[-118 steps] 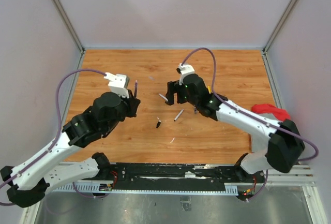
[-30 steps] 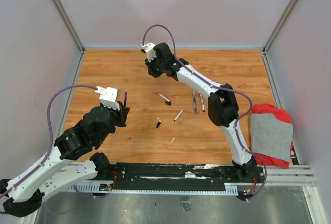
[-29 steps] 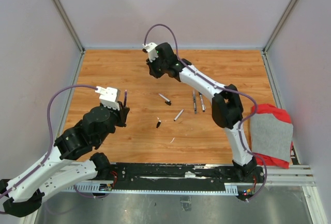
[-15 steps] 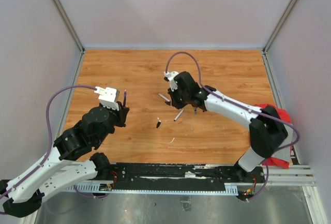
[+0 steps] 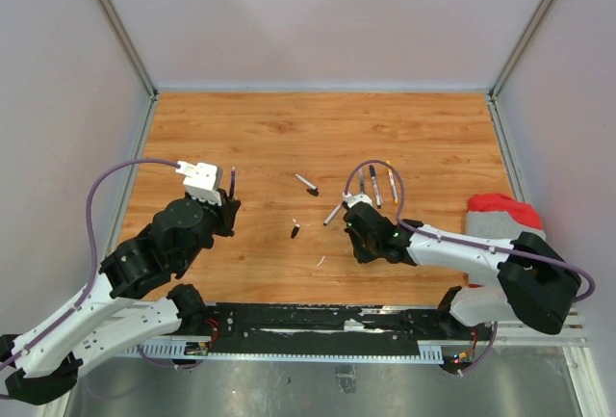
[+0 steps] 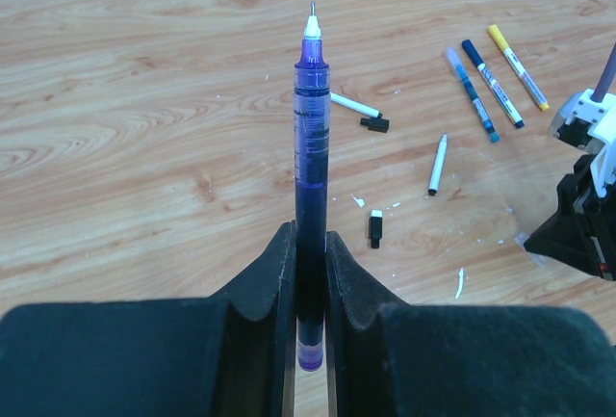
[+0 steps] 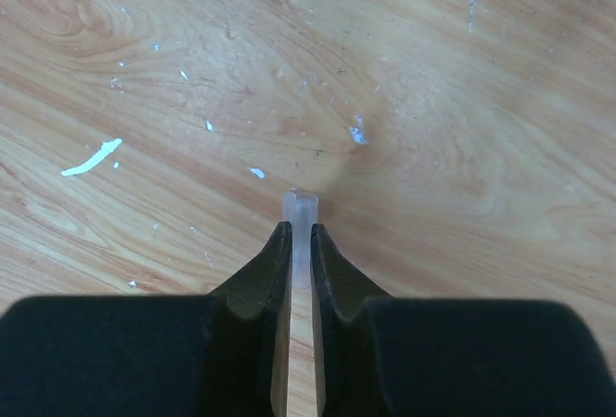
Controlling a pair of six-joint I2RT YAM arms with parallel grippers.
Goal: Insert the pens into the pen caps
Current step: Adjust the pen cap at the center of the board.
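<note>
Jaws left: grasping purple pen (image 6: 310, 195) | jaws right: pinching pale piece (image 7: 302, 207), mostly hidden, identity unclear

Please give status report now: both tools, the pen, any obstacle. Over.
Left tool shut on purple pen, tip up. Right tool shut on small pale piece, low over table. Loose black cap lies on table.

A purple pen (image 6: 310, 195) stands uncapped, tip up; clear cap (image 7: 300, 207) is pinched; white pens (image 6: 438, 164) and black cap (image 6: 375, 229) lie flat.
</note>
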